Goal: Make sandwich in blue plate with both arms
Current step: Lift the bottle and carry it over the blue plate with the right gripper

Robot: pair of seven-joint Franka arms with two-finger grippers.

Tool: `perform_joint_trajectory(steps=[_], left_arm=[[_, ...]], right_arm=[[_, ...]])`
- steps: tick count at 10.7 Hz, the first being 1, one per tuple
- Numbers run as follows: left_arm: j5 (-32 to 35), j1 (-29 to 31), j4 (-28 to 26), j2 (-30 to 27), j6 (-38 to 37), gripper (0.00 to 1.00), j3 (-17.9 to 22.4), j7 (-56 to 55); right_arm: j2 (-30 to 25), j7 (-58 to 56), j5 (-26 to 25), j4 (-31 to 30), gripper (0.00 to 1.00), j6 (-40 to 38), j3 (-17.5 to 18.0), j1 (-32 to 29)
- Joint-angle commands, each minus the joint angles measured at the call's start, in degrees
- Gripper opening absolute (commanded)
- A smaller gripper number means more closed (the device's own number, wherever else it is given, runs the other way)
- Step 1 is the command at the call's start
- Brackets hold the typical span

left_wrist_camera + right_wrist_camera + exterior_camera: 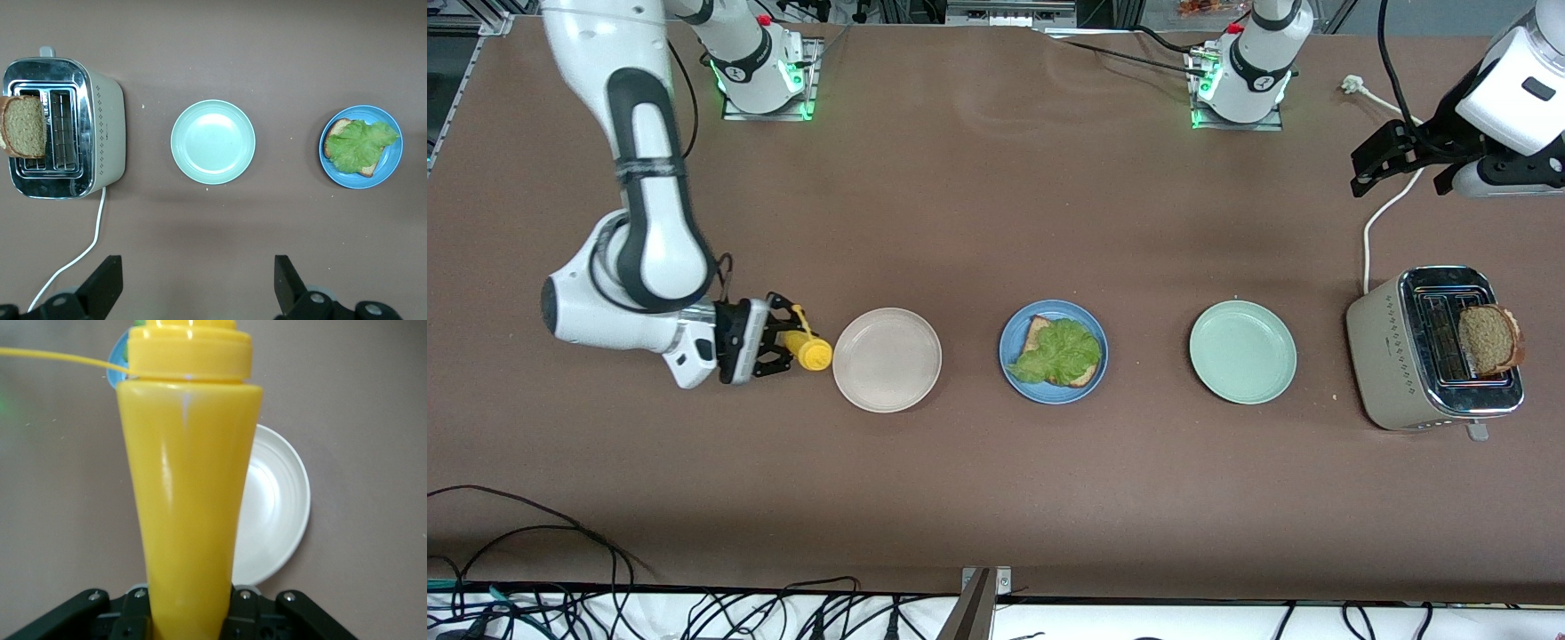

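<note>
Our right gripper [781, 336] clenches the yellow bottle [807, 348] beside the white plate [887, 359]. Our left gripper [1383, 160] hangs released over bare table [996, 196] by the toaster [1427, 351]. The blue plate [1054, 351] holds bread [1038, 334] largely hidden under lettuce [1060, 351]; another slice [1488, 338] stands in the toaster.

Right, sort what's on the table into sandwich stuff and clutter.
Part of the job:
- blue plate holding bread slice under lettuce
- second bread slice in the toaster
- yellow squeeze bottle, gripped by the right hand
- left hand, open above the table

Just lying about:
- cream-white plate
- mint-green plate
</note>
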Motion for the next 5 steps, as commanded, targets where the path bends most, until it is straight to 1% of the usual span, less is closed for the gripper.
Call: perform_joint_trajectory(steps=[1, 3, 4, 5], left_arm=[[1.2, -0.2, 0.1, -0.5, -0.5, 1.00, 0.1, -0.4], [1.1, -0.2, 0.1, -0.5, -0.5, 1.00, 0.1, -0.4], [1.2, -0.2, 0.1, -0.5, -0.5, 1.00, 0.1, -0.4], [1.1, -0.2, 0.1, -0.4, -0.5, 1.00, 0.1, -0.4]], right_arm=[[0.0, 22.9, -14.0, 6.6, 0.00, 0.8, -4.8, 11.3], [0.7, 41.2, -26.8, 11.4, 0.00, 0.5, -4.9, 18.0], [1.8, 50.6, -32.9, 14.0, 0.00, -0.8, -4.8, 21.4], [3.9, 57.4, -37.6, 17.7, 0.00, -3.8, -4.6, 24.1]])
